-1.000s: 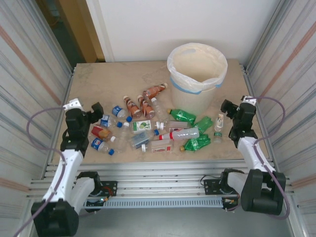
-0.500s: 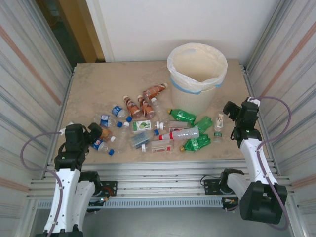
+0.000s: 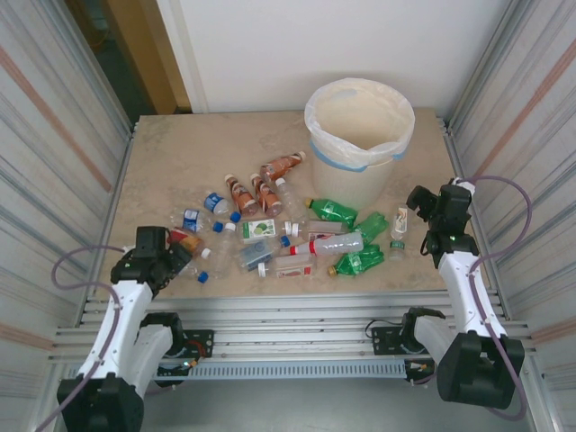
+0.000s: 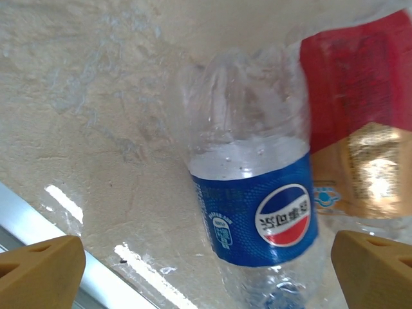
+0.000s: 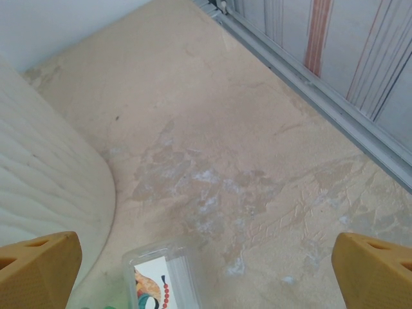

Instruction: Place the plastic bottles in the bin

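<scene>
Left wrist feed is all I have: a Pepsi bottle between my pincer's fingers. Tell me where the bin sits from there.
Observer: The bin stands at the far right of the table; the Pepsi bottle lies near the front edge, on the left.
Operator: Give me what's in between.
Observer: A heap of lying bottles, brown, clear and green, covers the middle.
Operator: Report the other arm.
Observer: The right pincer hangs open beside the bin, near a small labelled bottle.
</scene>
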`<state>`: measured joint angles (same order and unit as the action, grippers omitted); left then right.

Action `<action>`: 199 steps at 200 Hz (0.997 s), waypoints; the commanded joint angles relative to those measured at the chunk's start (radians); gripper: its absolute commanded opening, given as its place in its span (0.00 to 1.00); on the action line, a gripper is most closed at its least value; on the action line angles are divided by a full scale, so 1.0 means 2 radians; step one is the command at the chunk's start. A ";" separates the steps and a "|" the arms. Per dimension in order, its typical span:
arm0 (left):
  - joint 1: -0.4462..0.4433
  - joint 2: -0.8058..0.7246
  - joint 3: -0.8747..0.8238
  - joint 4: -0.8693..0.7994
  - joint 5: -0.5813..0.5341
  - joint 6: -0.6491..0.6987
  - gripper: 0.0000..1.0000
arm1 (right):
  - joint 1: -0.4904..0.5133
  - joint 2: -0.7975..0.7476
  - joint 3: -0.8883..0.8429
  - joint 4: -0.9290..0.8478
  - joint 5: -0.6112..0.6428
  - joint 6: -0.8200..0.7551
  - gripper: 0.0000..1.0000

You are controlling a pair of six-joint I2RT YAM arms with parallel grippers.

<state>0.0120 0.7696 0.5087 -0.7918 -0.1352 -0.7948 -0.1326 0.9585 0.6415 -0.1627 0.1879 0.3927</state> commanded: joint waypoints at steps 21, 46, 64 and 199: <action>-0.002 0.036 -0.022 0.061 -0.002 -0.010 0.93 | 0.000 -0.020 0.016 -0.007 0.007 0.011 0.98; -0.001 0.071 -0.021 0.080 -0.005 -0.012 0.92 | 0.000 -0.022 0.016 -0.007 0.002 0.010 0.98; 0.003 0.095 -0.021 0.097 0.001 -0.012 0.91 | 0.002 -0.023 0.018 -0.008 0.002 0.010 0.98; 0.019 0.097 -0.030 0.117 0.009 -0.016 0.45 | 0.033 -0.023 0.057 -0.028 0.011 0.001 0.98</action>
<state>0.0399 1.0134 0.4484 -0.5278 -0.1204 -0.8280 -0.0883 0.9268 0.7033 -0.1967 0.1913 0.3923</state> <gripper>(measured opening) 0.531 0.979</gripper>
